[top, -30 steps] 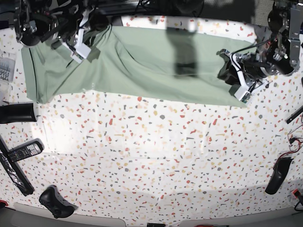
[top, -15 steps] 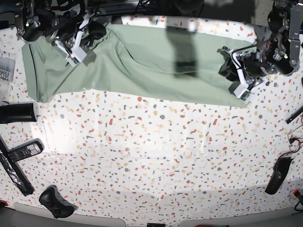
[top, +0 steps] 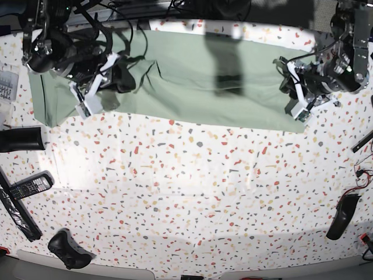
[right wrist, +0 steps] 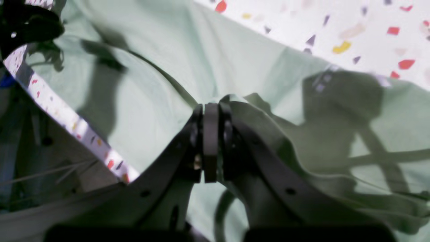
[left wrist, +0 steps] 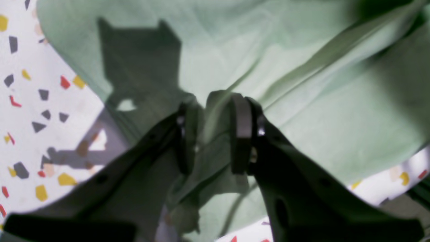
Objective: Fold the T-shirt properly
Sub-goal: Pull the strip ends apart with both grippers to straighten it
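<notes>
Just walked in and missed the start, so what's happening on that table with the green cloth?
A two-armed robot is folding a pale green T-shirt spread across the far side of a speckled table. The right pincer is shut on a pinch of the fabric. The left pincer is partly open and empty above it at the other end.

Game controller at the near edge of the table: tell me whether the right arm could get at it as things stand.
Probably not right away. The right gripper is shut on a fold of the T-shirt at the far side, while the game controller lies across bare table; it would have to drop the cloth first.
</notes>
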`<state>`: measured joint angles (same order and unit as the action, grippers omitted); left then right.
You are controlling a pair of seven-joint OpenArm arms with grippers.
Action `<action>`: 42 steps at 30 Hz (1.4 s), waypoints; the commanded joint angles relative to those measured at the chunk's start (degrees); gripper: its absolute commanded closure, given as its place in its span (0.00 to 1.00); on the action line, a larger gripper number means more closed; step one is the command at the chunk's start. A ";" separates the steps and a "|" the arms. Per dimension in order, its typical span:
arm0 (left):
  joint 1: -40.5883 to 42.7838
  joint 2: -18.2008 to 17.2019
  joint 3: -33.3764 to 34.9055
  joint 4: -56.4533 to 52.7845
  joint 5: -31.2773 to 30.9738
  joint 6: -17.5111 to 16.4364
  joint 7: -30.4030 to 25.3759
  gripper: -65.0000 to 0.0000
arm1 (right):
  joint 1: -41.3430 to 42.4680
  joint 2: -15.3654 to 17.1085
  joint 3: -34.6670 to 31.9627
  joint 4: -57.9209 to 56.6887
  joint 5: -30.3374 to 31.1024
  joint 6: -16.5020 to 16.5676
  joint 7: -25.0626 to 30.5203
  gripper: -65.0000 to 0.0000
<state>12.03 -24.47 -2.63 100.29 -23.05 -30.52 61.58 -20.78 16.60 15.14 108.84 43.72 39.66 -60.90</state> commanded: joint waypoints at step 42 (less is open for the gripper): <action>-0.02 -1.46 -0.33 0.94 3.58 -0.17 3.10 0.77 | 4.46 1.36 10.73 -23.02 -19.85 0.34 12.59 0.57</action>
<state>12.10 -25.04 -2.63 100.29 -19.42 -30.52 64.75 -16.03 17.39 25.87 85.65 25.74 40.32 -46.26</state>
